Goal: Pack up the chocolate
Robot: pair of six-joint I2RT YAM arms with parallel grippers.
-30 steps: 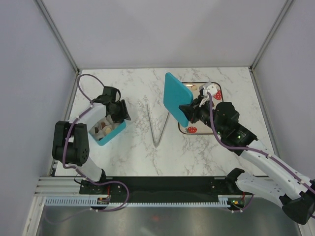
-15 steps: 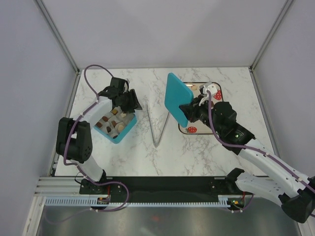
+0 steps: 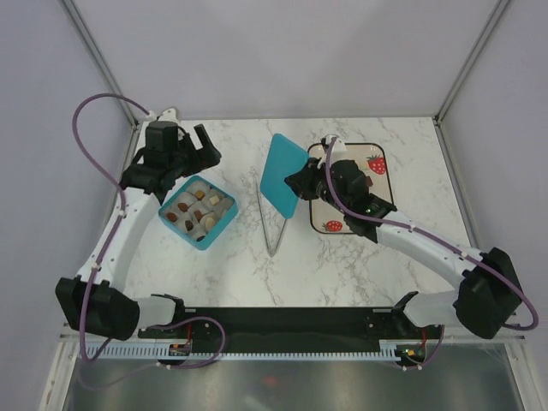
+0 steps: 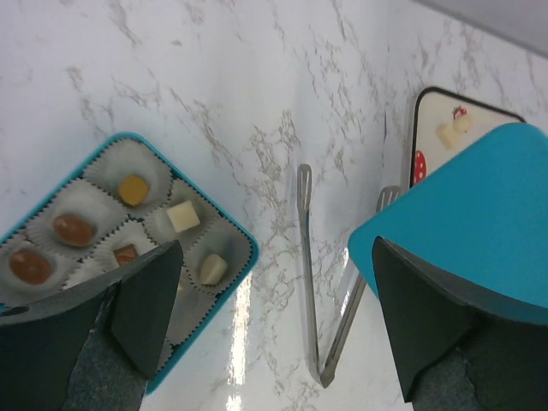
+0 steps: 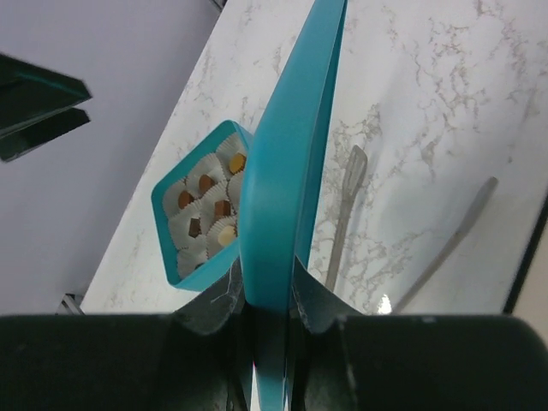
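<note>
- Chocolate (image 4: pixel 182 216) sits in white paper cups inside one teal box (image 3: pixel 221 232), directly below the left pincer (image 3: pixel 193 152). From that wrist I count six pieces: three brown, one caramel-coloured, two cream. The pincer's own finger (image 4: pixel 150 300) hides the rest of the box.
- Two more cream pieces (image 4: pixel 445 135) lie on the one tray (image 3: pixel 382 181), on the far side of the right pincer (image 3: pixel 301 181), partly behind what it carries.
- The left pincer has its jaws spread wide with nothing between them, and it hovers over the box's far edge without touching it.
- The right pincer is clamped on the edge of one teal lid (image 3: pixel 281 175), which it holds on edge, close to upright.
- One pair of silver tongs (image 3: pixel 272 224) lies flat between the two pincers, just beside the lid. Its arms open in a narrow V with the joined end toward the arm bases.
- Two red strawberry prints (image 3: pixel 375 164) show on the tray from above, at opposite corners. The right arm covers the middle.
- All of it rests on one white marble table (image 3: pixel 342 274).
</note>
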